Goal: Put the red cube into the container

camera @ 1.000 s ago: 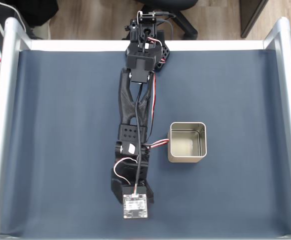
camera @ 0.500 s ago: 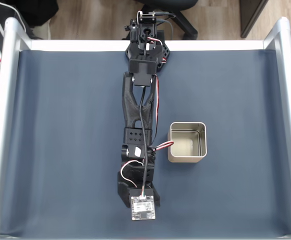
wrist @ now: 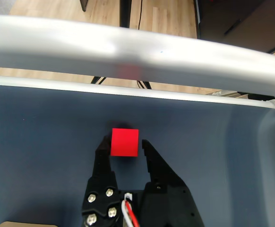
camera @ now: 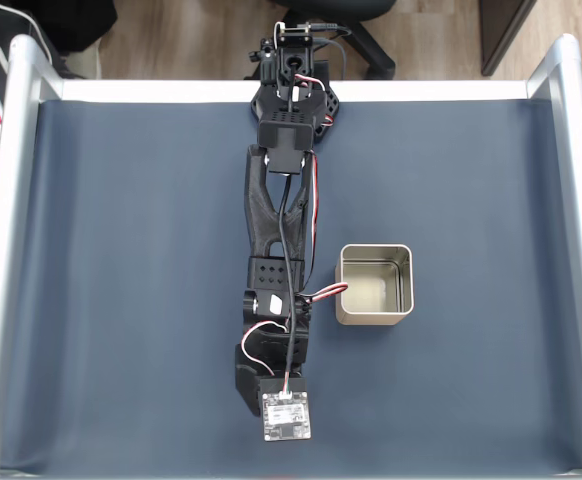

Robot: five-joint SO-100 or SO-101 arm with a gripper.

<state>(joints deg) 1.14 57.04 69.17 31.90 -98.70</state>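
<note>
Wrist view, left to right: the left finger (wrist: 103,152) of the gripper (wrist: 124,147) is seen at the left face of the red cube (wrist: 124,142), and the right finger (wrist: 148,152) just off its right face. The jaws are set narrowly apart with the cube between their tips; the left tip appears to touch it, but a gap still shows at the right tip, so it is not yet pinched. The cube is positioned near the silver table rail (wrist: 137,52), over the dark blue mat (wrist: 43,142).

Fixed view: the arm (camera: 276,260) is stretched toward the lower edge of the picture, and the cube is covered by the wrist camera board (camera: 285,415). The square metal tin (camera: 374,284), the container, stands just right of the forearm, well apart from the gripper.

Risks, as judged: only the tips are closing on the cube, so it may be squeezed out or rotated if the closure is weak. A low swing rightward may cause the tin wall to be struck and the tin pushed.

Orientation: the cube has no long axis; its faces are equal. One flat face is turned to the wrist camera, its side faces roughly parallel to the fingers, with a very slight tilt.
</note>
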